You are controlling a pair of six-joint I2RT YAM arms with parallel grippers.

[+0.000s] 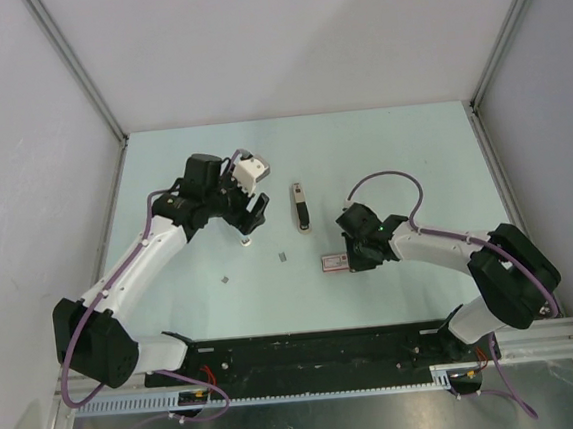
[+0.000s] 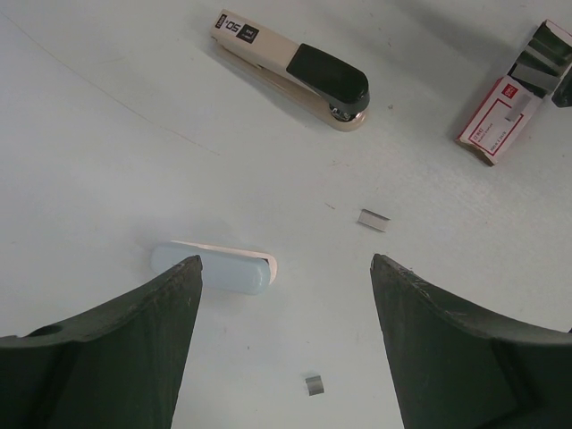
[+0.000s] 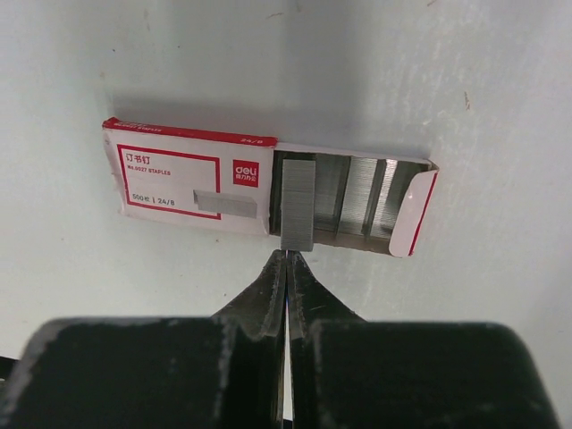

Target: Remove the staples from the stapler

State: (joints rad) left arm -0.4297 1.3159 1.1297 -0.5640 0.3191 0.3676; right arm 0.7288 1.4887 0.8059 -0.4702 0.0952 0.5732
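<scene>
The stapler (image 1: 300, 206) lies shut on the table between the arms, cream top and black end (image 2: 290, 67). My left gripper (image 2: 286, 268) hovers open to its left, nothing between the fingers (image 1: 255, 213). Two short staple pieces (image 2: 373, 219) (image 2: 313, 384) lie loose on the table near it. My right gripper (image 3: 288, 255) is shut, its tips against the near end of a grey staple strip (image 3: 297, 201) that lies on the open red-and-white staple box (image 3: 188, 174). In the top view that gripper (image 1: 350, 260) sits at the box (image 1: 333, 262).
A small pale-blue capsule-shaped piece (image 2: 214, 268) lies by my left finger, also seen in the top view (image 1: 246, 242). More staple strips (image 3: 362, 197) fill the box tray. Walls (image 1: 73, 72) enclose the table on three sides.
</scene>
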